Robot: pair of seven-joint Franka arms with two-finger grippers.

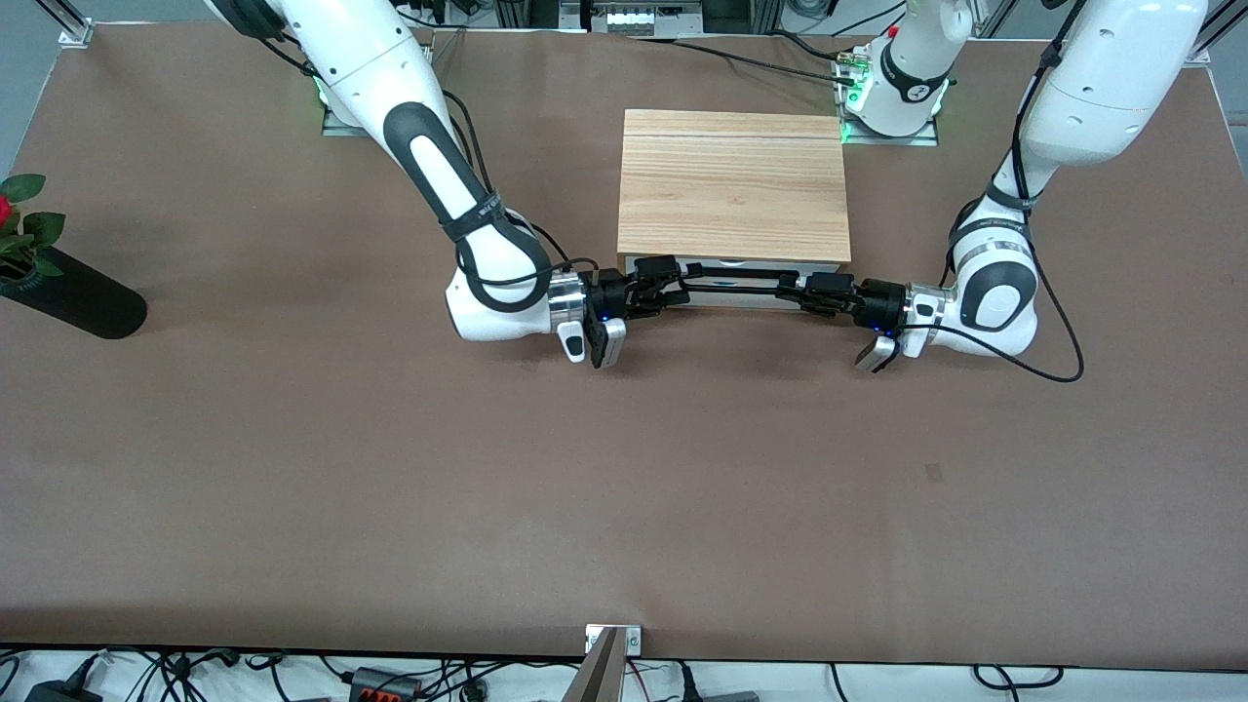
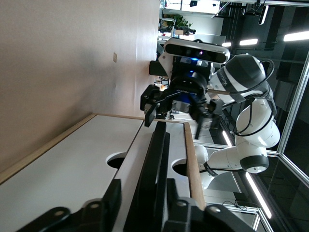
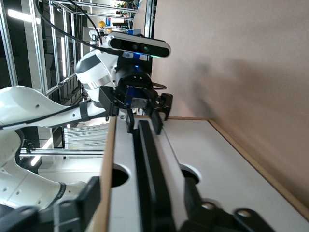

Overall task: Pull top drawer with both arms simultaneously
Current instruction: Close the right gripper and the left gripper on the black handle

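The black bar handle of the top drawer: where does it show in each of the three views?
Front view: the black bar handle runs along the cabinet's front, between the right gripper and the left gripper.
Left wrist view: handle runs away toward the right gripper.
Right wrist view: handle runs toward the left gripper.
Shared landmark: the drawer's white front panel.

Robotics lab, brown-covered table (image 1: 292,468) bolted with two white robot arms (image 1: 409,127), aluminium framing (image 3: 46,53) and ceiling strip lights (image 2: 294,36) around, loose cables (image 1: 195,673) near the table's camera-side edge
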